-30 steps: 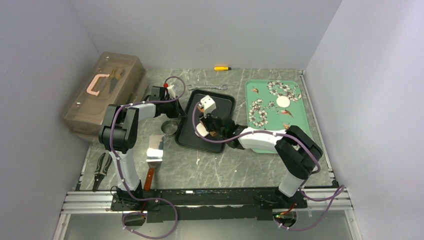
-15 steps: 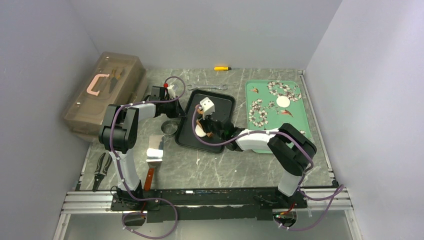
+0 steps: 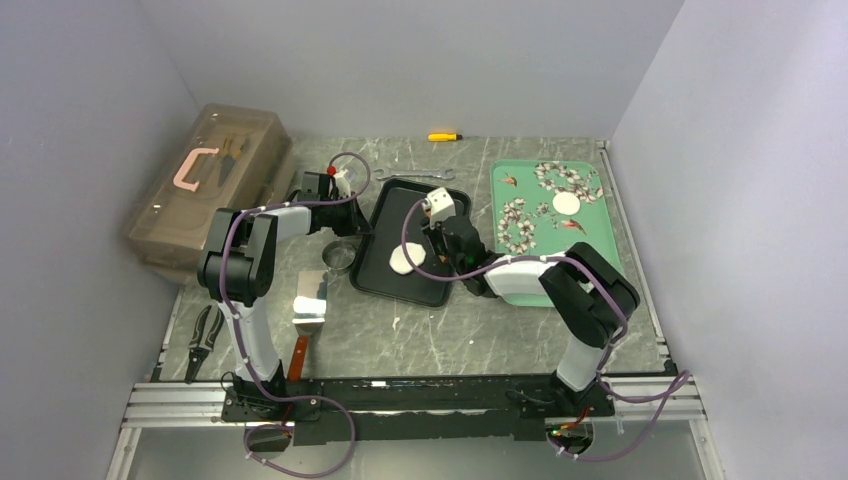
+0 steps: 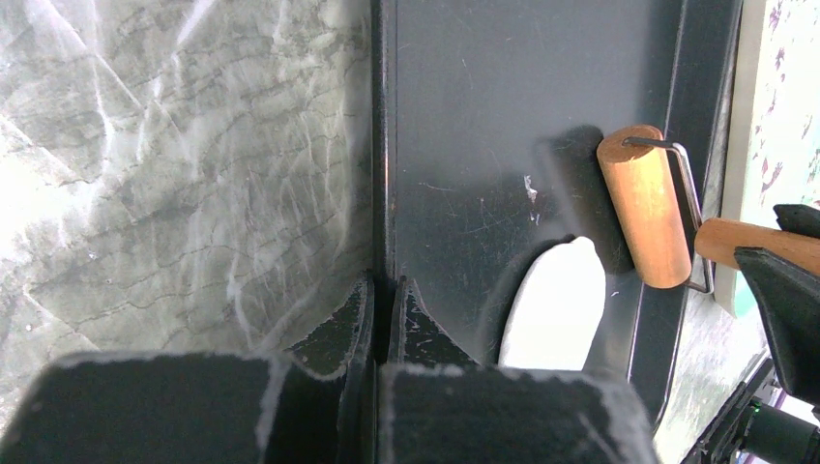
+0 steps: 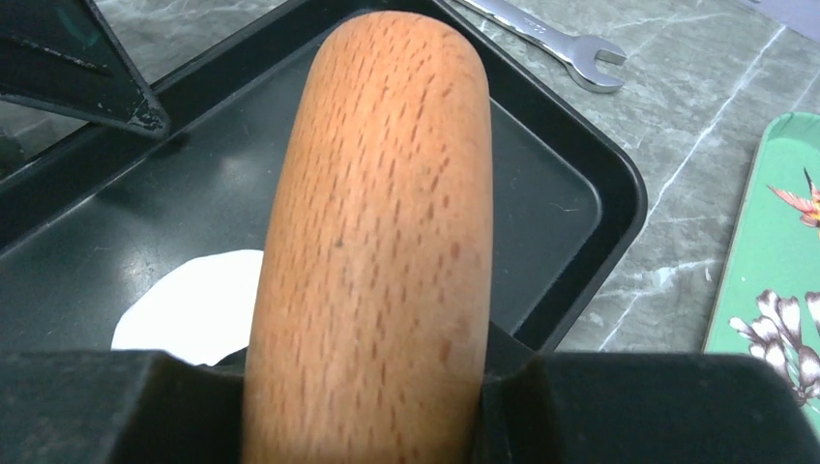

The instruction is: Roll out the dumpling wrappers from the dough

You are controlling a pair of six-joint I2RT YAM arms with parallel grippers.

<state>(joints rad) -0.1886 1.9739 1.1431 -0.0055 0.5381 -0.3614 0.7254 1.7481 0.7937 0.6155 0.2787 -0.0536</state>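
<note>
Pulled clear of the dough (image 4: 553, 304) since a second ago, your right fingers (image 3: 441, 230) now hang toward the far right corner of the black tray (image 4: 464, 116), pinching the wooden roller (image 4: 643, 205) by its handle. A flattened white oval, the dough lies bare near the tray's middle, closer to the near edge of the surface (image 3: 450, 330) than the barrel. Its long axis runs near-to-far, roughly parallel to the barrel, which sits just beside its far right end; you cannot tell whether they touch. Your left fingers (image 3: 358, 220) are clamped on the tray's left rim. The next pass likely calls for a sweep back toward the near left corner. One dumpling wrapper (image 3: 566, 204) rests on the green tray (image 3: 600, 225) by the right edge.
</note>
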